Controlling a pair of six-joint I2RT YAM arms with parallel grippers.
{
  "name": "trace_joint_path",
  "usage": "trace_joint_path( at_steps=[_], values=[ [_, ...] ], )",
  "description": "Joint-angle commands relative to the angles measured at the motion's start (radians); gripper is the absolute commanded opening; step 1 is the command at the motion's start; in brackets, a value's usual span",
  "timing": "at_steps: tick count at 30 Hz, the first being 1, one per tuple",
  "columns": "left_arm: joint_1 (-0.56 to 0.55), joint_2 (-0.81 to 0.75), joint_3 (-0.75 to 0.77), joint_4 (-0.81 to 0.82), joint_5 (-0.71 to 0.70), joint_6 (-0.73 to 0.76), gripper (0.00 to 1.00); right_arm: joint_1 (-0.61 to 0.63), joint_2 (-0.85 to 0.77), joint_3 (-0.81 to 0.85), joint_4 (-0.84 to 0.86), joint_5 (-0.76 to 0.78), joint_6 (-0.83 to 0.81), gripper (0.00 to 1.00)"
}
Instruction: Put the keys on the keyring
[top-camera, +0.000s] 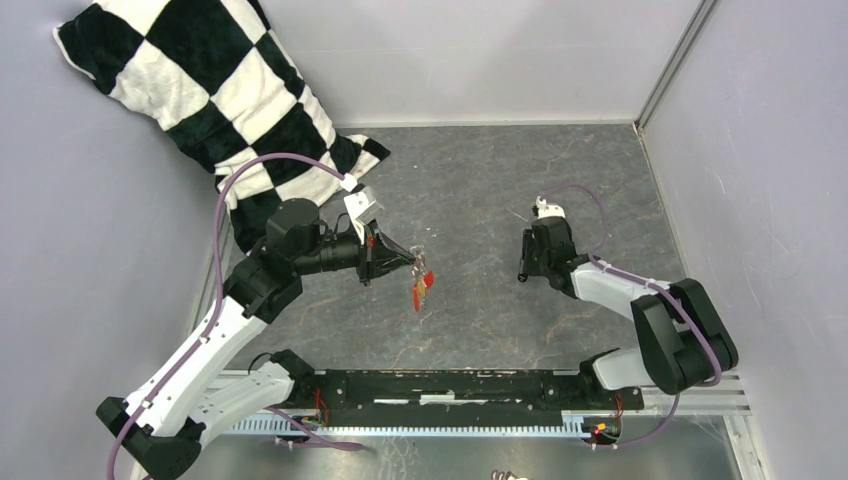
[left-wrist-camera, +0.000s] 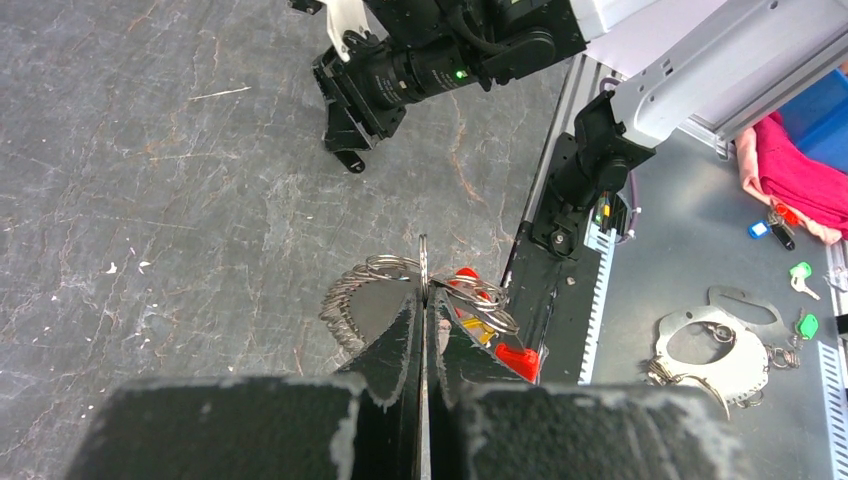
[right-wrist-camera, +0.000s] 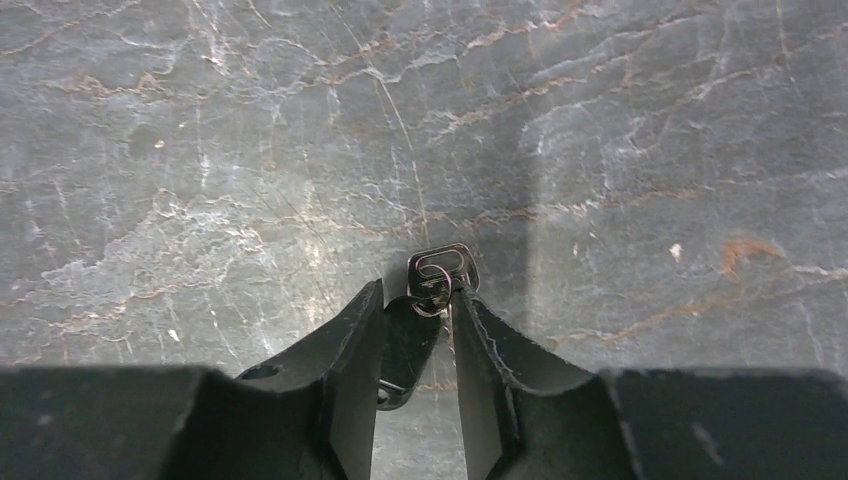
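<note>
**Ring in the left pincer, black key at the tips of the right**

I am watching the left gripper (left-wrist-camera: 424, 292) clenching its fingers flat on the keyring (left-wrist-camera: 424, 256). The ring is standing edge-on between the tips, above the grey table (top-camera: 480, 190). Red-headed keys (left-wrist-camera: 517, 360) are hanging from it on the side facing the arm bases, with a bit of yellow plastic showing among them. The right gripper (right-wrist-camera: 418, 295) is hovering well apart from the ring, out to the right. It is holding its fingers open around the black-headed key (right-wrist-camera: 408, 345). The key's silvery metal end (right-wrist-camera: 441, 270) is poking out past the fingertips over bare table. A checkered cushion (top-camera: 220, 90) is lying in the far left corner.
</note>
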Motion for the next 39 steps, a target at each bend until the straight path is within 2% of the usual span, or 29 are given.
trace_joint_path(
  at_steps=[1, 6, 10, 16, 21, 25, 29, 34, 39],
  values=[
    [-0.003, -0.007, 0.053, 0.019, -0.019, 0.058, 0.02, -0.003, 0.044, 0.025, 0.024, -0.088, 0.009, 0.36],
    [-0.002, -0.007, 0.052, 0.016, -0.019, 0.055, 0.02, -0.001, 0.079, 0.057, 0.075, -0.276, -0.047, 0.33],
    [-0.003, -0.011, 0.050, 0.013, -0.017, 0.057, 0.02, 0.021, 0.118, 0.123, 0.056, -0.465, -0.146, 0.36],
    [-0.002, -0.004, 0.053, 0.011, -0.007, 0.055, 0.02, 0.126, 0.121, 0.171, 0.027, -0.542, -0.215, 0.40],
    [-0.002, 0.003, 0.058, 0.013, -0.010, 0.056, 0.02, 0.144, 0.107, 0.186, 0.008, -0.529, -0.218, 0.39],
    [-0.002, 0.001, 0.061, 0.012, -0.014, 0.059, 0.02, 0.143, 0.069, 0.169, -0.044, -0.410, -0.212, 0.41],
    [-0.002, 0.003, 0.065, 0.011, -0.018, 0.065, 0.02, 0.144, 0.042, 0.113, -0.025, -0.325, -0.193, 0.46],
    [-0.002, 0.003, 0.064, 0.009, -0.021, 0.066, 0.02, 0.145, 0.061, 0.091, 0.012, -0.306, -0.191, 0.44],
    [-0.002, 0.001, 0.067, 0.003, -0.022, 0.072, 0.02, 0.167, 0.064, 0.103, 0.034, -0.299, -0.192, 0.47]
  ],
)
